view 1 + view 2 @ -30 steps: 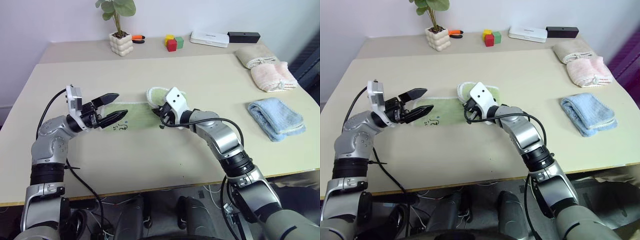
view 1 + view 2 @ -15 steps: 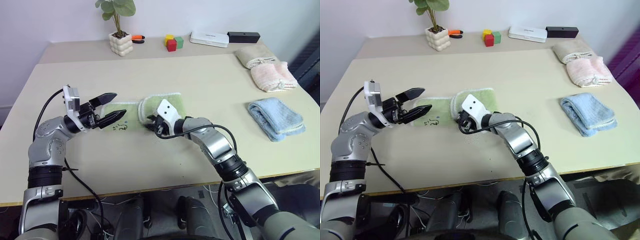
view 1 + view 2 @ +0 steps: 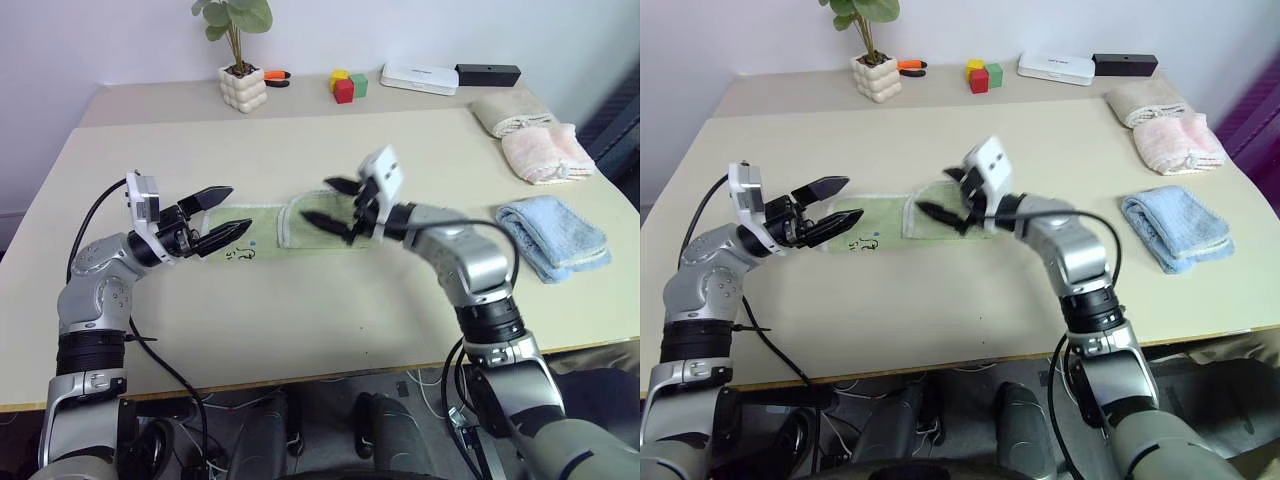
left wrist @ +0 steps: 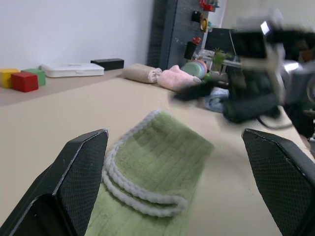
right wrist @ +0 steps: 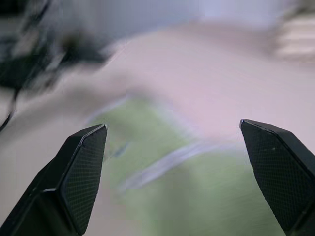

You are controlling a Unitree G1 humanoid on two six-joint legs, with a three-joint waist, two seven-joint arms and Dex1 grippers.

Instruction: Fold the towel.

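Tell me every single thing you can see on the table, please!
towel: one, light green, table middle, right end folded over
blue towel: one, light blue, right side
pink towel: one, far right
beige towel: one, behind the pink one
plant: one, green, white pot, back
blocks: three, yellow, red, green, back
white box: one, back
black box: one, back
table: one, beige
left claw: open, over towel's left end
right claw: open, above the fold
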